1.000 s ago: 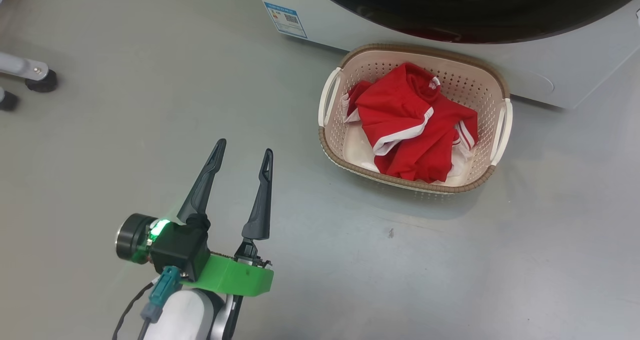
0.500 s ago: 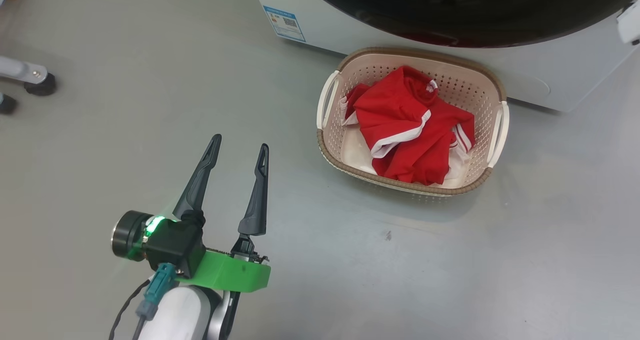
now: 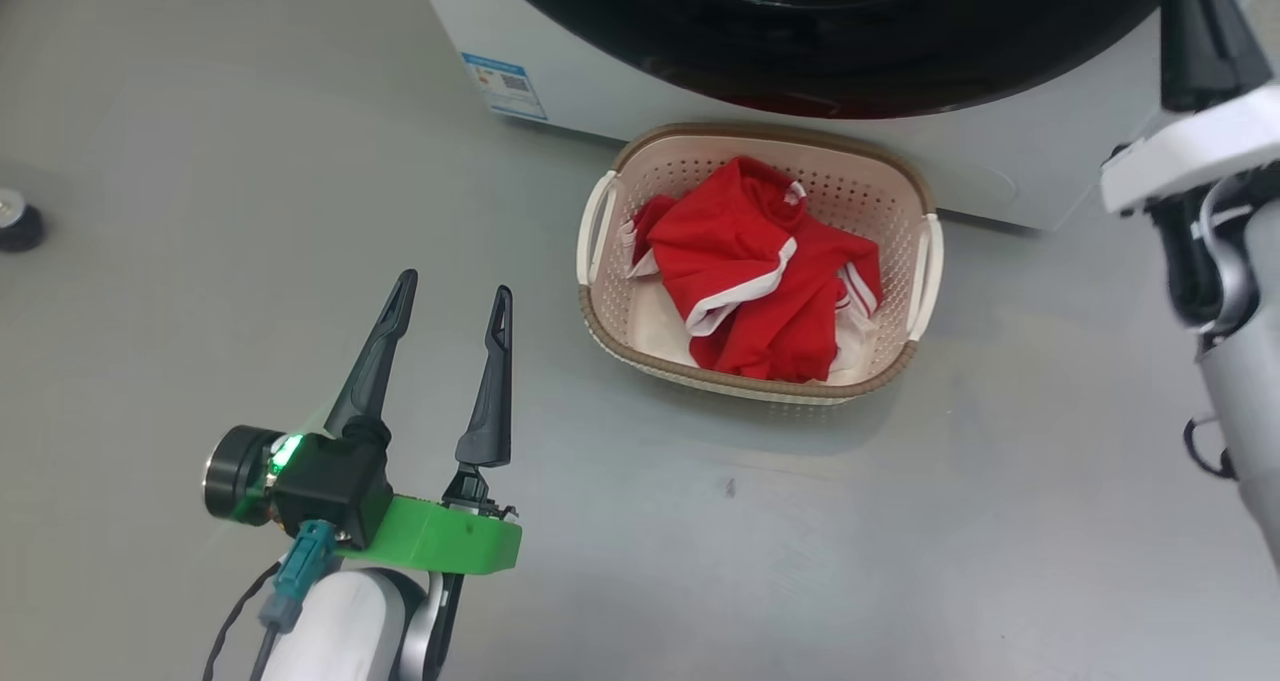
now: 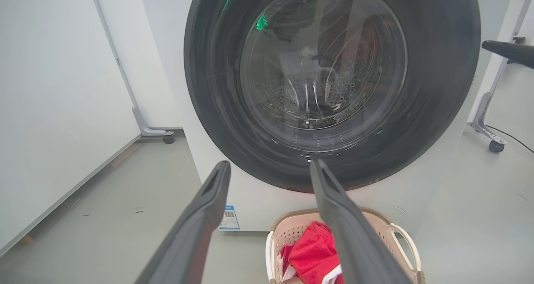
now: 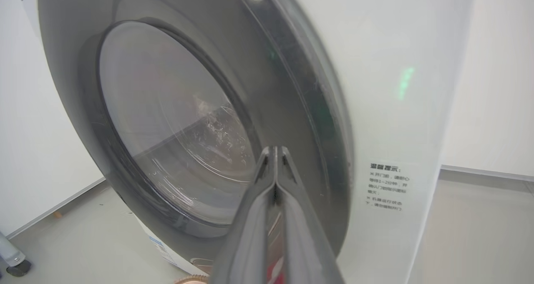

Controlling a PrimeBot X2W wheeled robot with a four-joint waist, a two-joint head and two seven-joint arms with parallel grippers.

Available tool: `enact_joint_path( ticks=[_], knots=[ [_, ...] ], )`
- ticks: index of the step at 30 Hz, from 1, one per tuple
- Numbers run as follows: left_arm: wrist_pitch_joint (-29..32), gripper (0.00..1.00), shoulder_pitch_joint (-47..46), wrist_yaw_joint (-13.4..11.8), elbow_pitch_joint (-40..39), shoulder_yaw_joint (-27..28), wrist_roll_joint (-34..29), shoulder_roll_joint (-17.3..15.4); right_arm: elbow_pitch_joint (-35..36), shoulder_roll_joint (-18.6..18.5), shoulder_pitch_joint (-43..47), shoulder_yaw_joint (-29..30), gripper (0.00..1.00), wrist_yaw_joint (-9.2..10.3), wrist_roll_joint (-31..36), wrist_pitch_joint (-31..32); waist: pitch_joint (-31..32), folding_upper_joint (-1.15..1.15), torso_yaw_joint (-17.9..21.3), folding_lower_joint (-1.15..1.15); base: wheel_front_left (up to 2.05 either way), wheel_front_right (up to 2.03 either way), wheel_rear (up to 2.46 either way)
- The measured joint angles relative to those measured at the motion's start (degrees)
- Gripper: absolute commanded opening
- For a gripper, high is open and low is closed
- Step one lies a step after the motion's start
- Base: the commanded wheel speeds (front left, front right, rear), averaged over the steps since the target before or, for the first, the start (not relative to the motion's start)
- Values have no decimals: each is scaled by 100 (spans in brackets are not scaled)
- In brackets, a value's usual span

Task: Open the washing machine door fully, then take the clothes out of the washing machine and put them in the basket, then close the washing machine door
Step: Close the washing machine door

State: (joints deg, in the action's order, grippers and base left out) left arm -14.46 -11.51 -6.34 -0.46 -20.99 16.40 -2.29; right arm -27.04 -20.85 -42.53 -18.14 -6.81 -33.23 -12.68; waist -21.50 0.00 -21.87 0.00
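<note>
all the clothes (image 3: 745, 286) are lying in the basket (image 3: 760, 393), so my left gripper (image 3: 452, 289) is hanging released while my right gripper (image 5: 274, 152) is pointing clenched at the door (image 4: 438, 88), probably for shutting it.

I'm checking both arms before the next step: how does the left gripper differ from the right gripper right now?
The left gripper stands open, fingers spread apart; the right gripper is shut, fingers pressed together. The left gripper hangs low over the floor, to the left of the basket; the right gripper is raised close to the washing machine door, near its right side. Both have long dark fingers, and neither holds anything.
</note>
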Motion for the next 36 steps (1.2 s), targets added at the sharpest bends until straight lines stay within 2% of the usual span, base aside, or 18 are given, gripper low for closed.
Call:
enact_joint_path(
  ticks=[1,2,3,4,6,7,23,29,34,36],
  knots=[
    [0,100,1,0,8,18,-5,0,7,42,88,-7,0,45,1,-33,23,0,42,0,0,0,0],
    [0,100,2,0,20,30,-11,-1,10,86,171,-8,8,49,1,-33,46,0,85,0,0,0,0],
    [0,100,3,0,36,35,-12,-1,14,123,257,-26,21,71,8,-53,68,0,130,0,0,0,0],
    [0,100,4,0,59,36,-13,-1,20,149,347,-44,42,112,18,-85,90,0,177,0,0,0,0],
    [-1,100,5,0,116,53,-26,-7,20,215,512,-47,95,164,22,-98,136,0,271,0,0,0,0],
    [-1,100,7,0,147,56,-25,-9,20,255,595,-43,100,233,33,-110,160,0,320,0,0,0,0],
    [-23,100,215,0,508,247,10,-175,337,747,1775,-34,100,639,214,-176,645,0,1099,0,0,0,0],
    [-23,100,351,0,550,310,34,-214,655,871,2267,-2,100,750,338,-176,865,0,1391,0,0,0,0],
    [-23,100,481,0,593,367,69,-244,860,946,2642,-1,100,760,415,-176,1055,0,1609,0,0,0,0],
    [-23,100,543,0,606,379,73,-247,945,970,2795,4,100,848,455,-176,1133,0,1684,0,0,0,0]
  ],
)
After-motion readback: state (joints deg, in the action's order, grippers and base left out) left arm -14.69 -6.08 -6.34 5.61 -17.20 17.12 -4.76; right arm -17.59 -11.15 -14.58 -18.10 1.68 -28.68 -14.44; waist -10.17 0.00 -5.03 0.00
